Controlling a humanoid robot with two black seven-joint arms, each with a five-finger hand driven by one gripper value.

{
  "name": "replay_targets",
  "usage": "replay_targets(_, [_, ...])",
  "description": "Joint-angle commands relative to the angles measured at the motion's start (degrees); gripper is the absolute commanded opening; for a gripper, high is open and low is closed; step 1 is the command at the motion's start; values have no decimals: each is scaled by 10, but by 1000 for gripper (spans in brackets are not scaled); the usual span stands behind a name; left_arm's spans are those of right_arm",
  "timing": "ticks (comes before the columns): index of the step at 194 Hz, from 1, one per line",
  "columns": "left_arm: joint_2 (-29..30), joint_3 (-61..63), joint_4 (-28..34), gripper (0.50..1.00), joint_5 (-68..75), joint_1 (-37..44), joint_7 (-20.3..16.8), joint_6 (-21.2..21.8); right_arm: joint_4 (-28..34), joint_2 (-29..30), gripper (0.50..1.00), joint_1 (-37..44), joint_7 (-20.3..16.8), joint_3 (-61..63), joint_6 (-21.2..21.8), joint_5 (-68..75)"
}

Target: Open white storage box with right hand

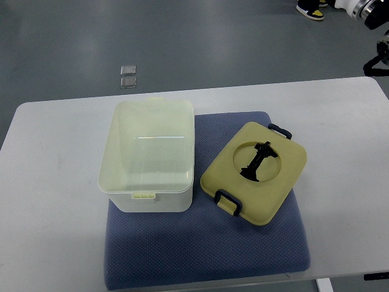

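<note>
White storage box (149, 157) stands open, lid (254, 173) beside it, unlabelled.

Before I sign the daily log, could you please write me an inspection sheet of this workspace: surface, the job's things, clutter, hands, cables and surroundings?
Surface: white table with a blue-grey mat lying on it.
Job's things: white storage box stands on the mat's left part, open, its inside looks empty; yellow lid with black latches lies flat on the mat to the right of the box, rotated, touching or nearly touching it.
Clutter: nothing seen on the table.
Hands: neither robot hand in view.
Cables: nothing seen.
Surroundings: grey floor; two small clear squares on the floor behind the table; a shoe at the top edge; black and white equipment in the top right corner, kind unclear.
</note>
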Motion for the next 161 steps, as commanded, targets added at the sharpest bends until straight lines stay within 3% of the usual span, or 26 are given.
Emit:
replay_targets(1, [0,-1,0,1000,0,0,0,0,-4,20,936,-35,-42,33,1,191])
replay_targets(46, [0,-1,0,1000,0,0,0,0,-9,70,936,-102,-42,46,12,403])
replay_targets(79, [0,-1,0,1000,0,0,0,0,-13,108,936,-166,-26,107,40,403])
replay_targets(120, [0,-1,-2,1000,0,0,0,0,-72,139,936,-198,13,119,108,405])
replay_targets(161, [0,-1,-4,1000,0,0,0,0,-94,154,936,-216,24,119,117,405])
